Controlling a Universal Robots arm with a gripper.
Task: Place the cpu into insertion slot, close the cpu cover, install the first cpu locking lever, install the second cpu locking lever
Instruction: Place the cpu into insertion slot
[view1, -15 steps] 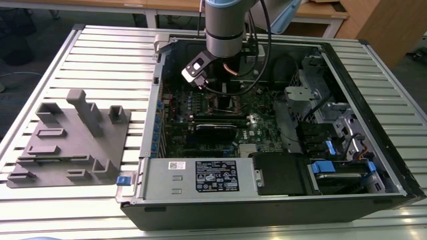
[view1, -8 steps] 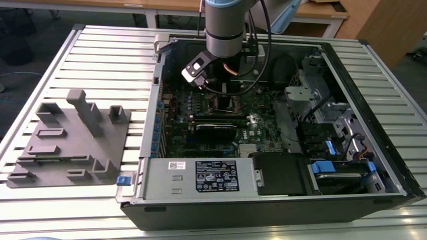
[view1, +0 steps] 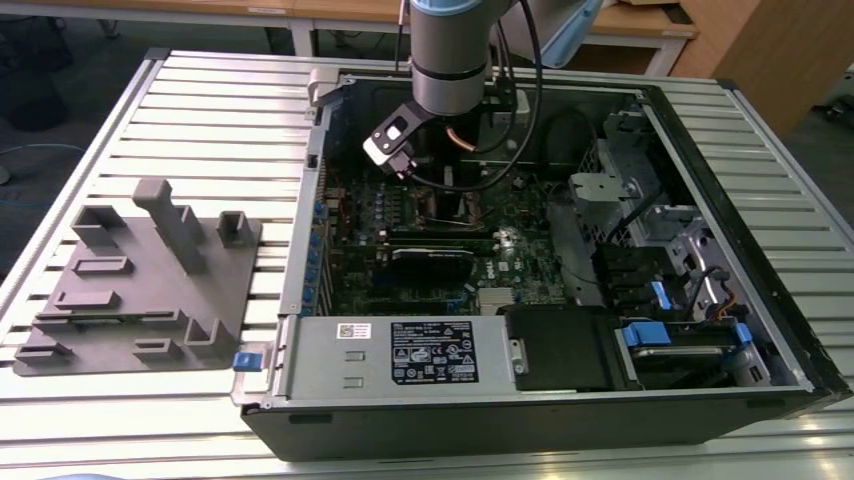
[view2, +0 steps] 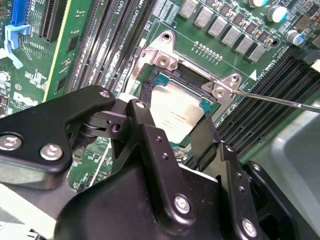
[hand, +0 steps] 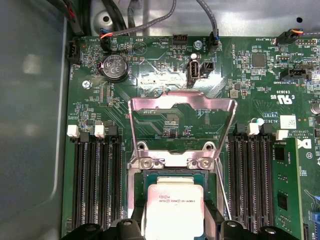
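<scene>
Two fingers (view2: 146, 131) around the cpu (view2: 175, 112)

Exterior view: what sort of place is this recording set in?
Most likely a robotics lab or workshop bench: an open computer case lies on a slatted metal table, a robot arm reaches into it, a grey moulded fixture sits alongside, and wooden desks stand behind.
</scene>
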